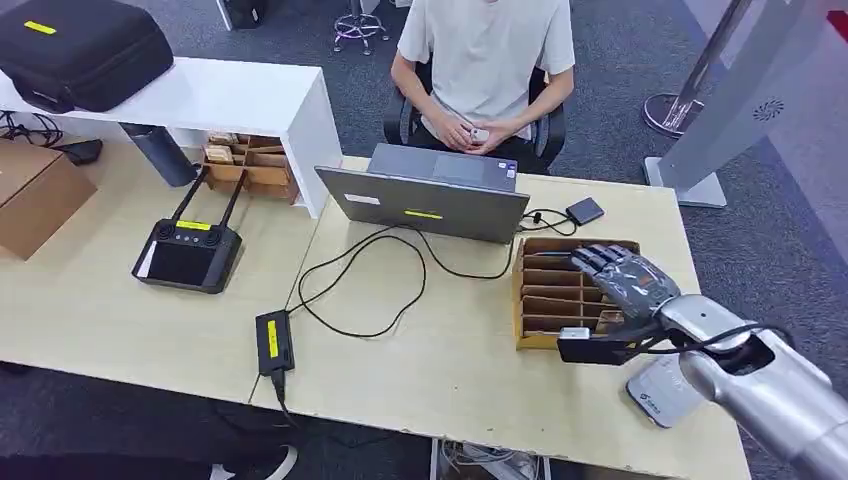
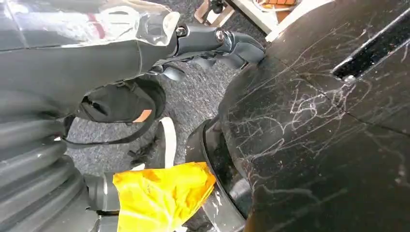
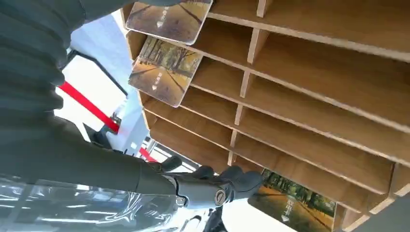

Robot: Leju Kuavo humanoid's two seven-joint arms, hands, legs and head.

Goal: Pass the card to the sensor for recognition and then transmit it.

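A brown slotted card rack (image 1: 560,290) lies on the table to the right of the laptop. My right hand (image 1: 622,276) hovers over its right side with fingers stretched out and nothing in them. In the right wrist view the rack (image 3: 309,96) has cards printed with a tree-lined road standing in its slots: two cards (image 3: 166,70) at the end slots and another card (image 3: 295,204) just beyond my dark fingertips (image 3: 241,180). A grey sensor pad (image 1: 660,392) lies flat near the table's front right, partly under my forearm. My left hand (image 2: 212,42) hangs beside my body, holding nothing.
An open grey laptop (image 1: 425,195) faces a seated person (image 1: 485,60) across the table. Black cables (image 1: 370,285) run to a power brick (image 1: 273,342). A black controller with antennas (image 1: 188,252) sits left. A small black box (image 1: 585,211) lies behind the rack.
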